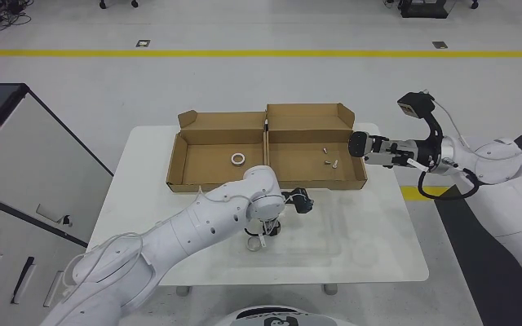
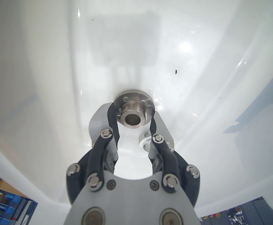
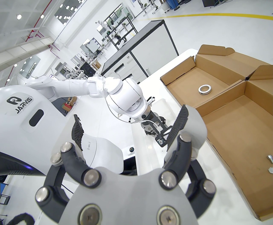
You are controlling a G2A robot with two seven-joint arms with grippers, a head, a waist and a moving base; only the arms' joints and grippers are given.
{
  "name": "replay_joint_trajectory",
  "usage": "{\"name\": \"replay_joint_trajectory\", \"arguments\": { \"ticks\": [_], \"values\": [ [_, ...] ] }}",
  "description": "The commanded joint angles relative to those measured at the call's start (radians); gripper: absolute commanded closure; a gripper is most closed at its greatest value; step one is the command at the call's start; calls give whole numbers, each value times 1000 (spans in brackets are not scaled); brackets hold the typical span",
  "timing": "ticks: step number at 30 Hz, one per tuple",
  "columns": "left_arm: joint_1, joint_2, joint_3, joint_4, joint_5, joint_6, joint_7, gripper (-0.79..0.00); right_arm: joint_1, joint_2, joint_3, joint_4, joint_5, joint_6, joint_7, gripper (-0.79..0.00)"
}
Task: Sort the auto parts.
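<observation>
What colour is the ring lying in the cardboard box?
The ring is pale silver, clearest in the right wrist view.

The white counter (image 1: 367, 236) stands on a pale grey floor (image 1: 326, 81). A yellow line (image 1: 261, 53) crosses the floor beyond the counter. Past that line, two small square plates (image 1: 143, 42) are set into the floor, well apart. A cabinet (image 1: 37, 155) with a black frame and white fronts stands beside the counter's left end. A dark mat (image 1: 481, 244) lies on the floor to the right. Farther off in the hall are metal racks (image 3: 122, 25), a red pipe (image 3: 40, 19) near the ceiling, and blue bins (image 2: 10, 202).
</observation>
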Motion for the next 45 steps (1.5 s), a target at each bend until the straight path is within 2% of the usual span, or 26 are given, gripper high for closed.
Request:
{"name": "replay_joint_trajectory", "arguments": {
  "ticks": [1, 19, 40, 45],
  "values": [
    [-1, -2, 0, 2, -1, 0, 0, -342, 0, 0, 0, 0, 0, 0, 0, -785],
    [-8, -13, 3, 24, -3, -1, -2, -317, 0, 0, 0, 0, 0, 0, 0, -785],
    [-9, -22, 2, 33, 11, 9, -3, -357, 0, 0, 0, 0, 0, 0, 0, -785],
    [-7, -24, 6, 35, 14, 7, -11, -329, 0, 0, 0, 0, 0, 0, 0, -785]
  ]
}}
